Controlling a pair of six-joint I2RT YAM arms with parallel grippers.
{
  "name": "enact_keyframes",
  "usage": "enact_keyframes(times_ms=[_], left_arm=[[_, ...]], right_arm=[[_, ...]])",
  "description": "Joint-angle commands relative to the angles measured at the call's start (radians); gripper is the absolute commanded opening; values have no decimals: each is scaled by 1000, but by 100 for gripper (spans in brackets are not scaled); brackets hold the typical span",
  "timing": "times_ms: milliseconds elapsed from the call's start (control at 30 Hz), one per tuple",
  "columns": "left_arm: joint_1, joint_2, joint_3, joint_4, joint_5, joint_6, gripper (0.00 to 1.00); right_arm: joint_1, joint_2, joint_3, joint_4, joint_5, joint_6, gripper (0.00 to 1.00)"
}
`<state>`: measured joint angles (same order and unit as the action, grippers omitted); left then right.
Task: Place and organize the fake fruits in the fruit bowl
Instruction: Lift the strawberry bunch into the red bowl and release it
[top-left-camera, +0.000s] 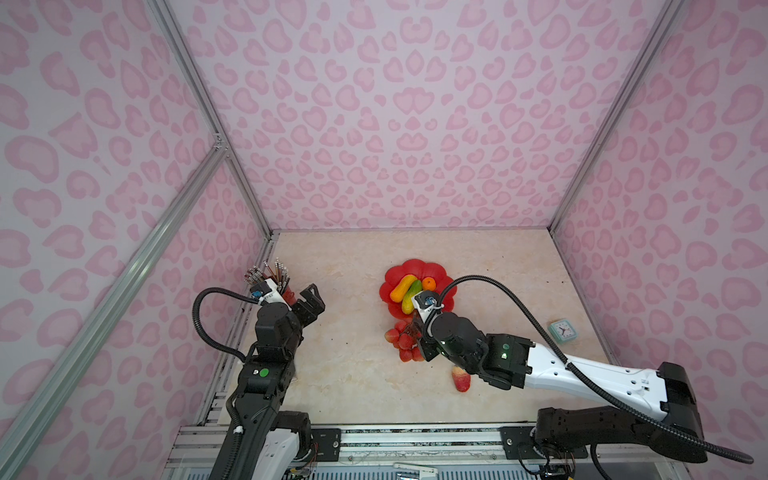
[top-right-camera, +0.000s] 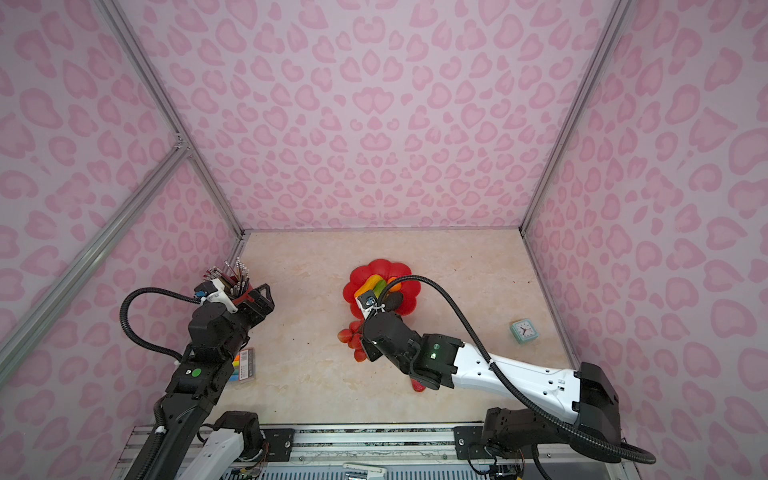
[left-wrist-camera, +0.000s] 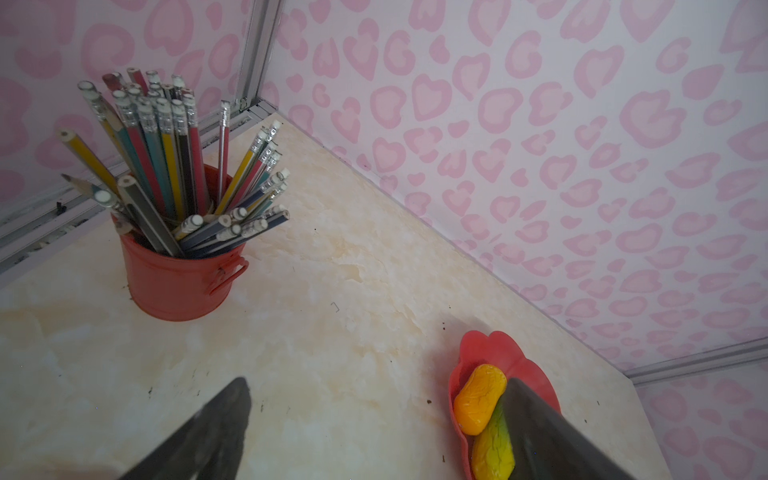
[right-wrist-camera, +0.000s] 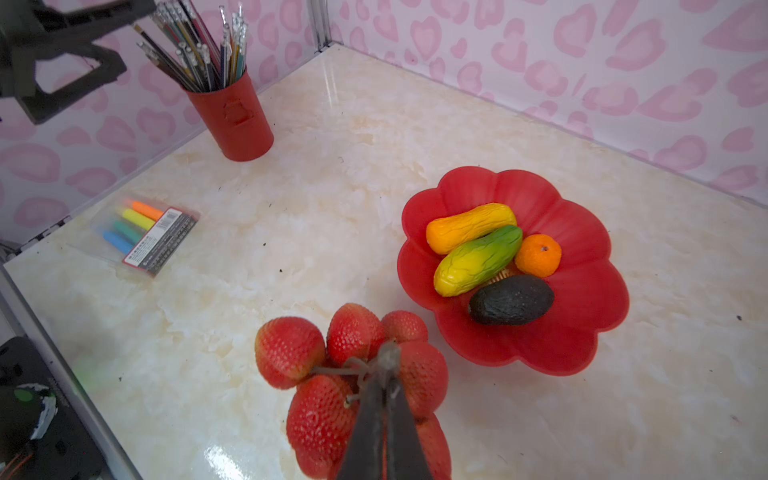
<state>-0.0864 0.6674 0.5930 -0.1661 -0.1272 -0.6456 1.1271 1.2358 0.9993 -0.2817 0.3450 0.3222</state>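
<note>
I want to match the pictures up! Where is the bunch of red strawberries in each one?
In a top view: the strawberry bunch lies just below the fruit bowl.
In a top view: the same spot, just below the bowl.
Left wrist view: not in it.
Right wrist view: close up, its stem pinched in the right gripper, beside the bowl.
Shared landmark: the fruit bowl, in all four views.

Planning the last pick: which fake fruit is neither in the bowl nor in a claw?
The single strawberry, lying alone on the table. The right claw grips the berry cluster; the rest sit in the bowl.
</note>
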Motion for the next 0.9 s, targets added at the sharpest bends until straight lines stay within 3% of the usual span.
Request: enact_keyframes(times_ms=[0,367,867], left_arm=[[1,-3,-5,23,7,-8,96],[1,-2,-6,22,8,-2,95],[1,14,-10,22,-11,6,95]], right_arm=[[-38,-7,25,36,29,10,0],[-196,115,179,18,-107,-89,0],[-437,440,268,135,-406,-63,0]])
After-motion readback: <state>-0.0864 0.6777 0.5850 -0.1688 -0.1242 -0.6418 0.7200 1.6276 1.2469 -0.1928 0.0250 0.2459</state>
